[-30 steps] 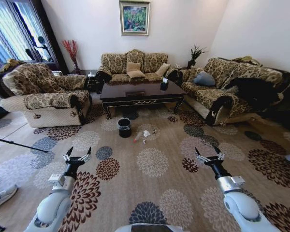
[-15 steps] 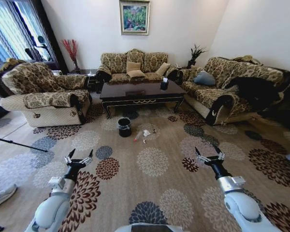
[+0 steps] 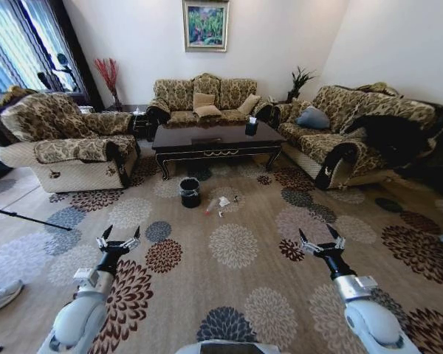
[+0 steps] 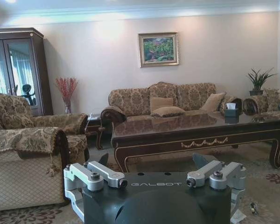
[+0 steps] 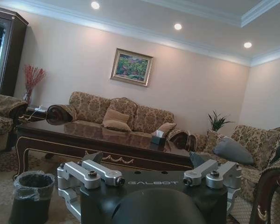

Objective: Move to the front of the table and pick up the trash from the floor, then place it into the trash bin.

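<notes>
The dark glossy table point(image 3: 214, 140) stands in the middle of the sofas, a few steps ahead of me. On the carpet before it stands the small black trash bin point(image 3: 190, 192) with a clear liner. Just right of the bin lies the trash point(image 3: 220, 203): a white paper wad and small scraps. My left gripper point(image 3: 118, 237) and right gripper point(image 3: 321, 240) are held low in front of me, both open and empty, well short of the trash. The left wrist view shows the table point(image 4: 196, 133) beyond the open left gripper point(image 4: 151, 161). The right wrist view shows the trash bin point(image 5: 31, 196) and table point(image 5: 98, 140) past the open right gripper point(image 5: 147, 158).
Patterned sofas ring the table: an armchair point(image 3: 66, 144) on the left, a sofa point(image 3: 203, 99) behind, another sofa point(image 3: 354, 133) on the right. A tissue box point(image 3: 251, 127) sits on the table. A thin black rod point(image 3: 29, 219) lies at the left. Flowered carpet stretches between me and the bin.
The whole head view has shifted slightly, so the camera moved a little. The right gripper sits slightly lower in the picture. Both grippers stay open.
</notes>
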Robot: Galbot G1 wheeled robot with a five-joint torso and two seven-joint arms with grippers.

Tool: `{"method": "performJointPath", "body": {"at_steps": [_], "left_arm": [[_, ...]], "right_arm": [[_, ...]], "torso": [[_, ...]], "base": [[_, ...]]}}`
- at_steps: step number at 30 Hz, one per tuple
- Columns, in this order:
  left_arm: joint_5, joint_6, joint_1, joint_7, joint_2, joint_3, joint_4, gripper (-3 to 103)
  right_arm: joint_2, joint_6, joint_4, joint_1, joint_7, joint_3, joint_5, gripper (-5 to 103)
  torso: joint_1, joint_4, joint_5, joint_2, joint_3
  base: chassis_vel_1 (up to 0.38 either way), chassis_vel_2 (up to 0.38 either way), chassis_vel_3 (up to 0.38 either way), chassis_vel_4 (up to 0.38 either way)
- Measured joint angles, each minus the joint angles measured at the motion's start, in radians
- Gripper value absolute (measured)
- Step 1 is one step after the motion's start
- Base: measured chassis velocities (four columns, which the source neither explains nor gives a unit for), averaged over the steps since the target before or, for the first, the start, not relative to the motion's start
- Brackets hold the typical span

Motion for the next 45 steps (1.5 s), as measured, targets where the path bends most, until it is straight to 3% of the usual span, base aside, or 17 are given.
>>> {"method": "performJointPath", "body": {"at_steps": [45], "left_arm": [[0.054,0.006,0.014,-0.011,-0.024,0.011,-0.053,100]], "right_arm": [[0.022,0.072,-0.049,0.013,-0.046,-0.027,-0.059,100]], "torso": [[-0.093,-0.0001,0.0001,-0.213,-0.120]], "base": [[0.000,0.000,0.000,0.000]]}}
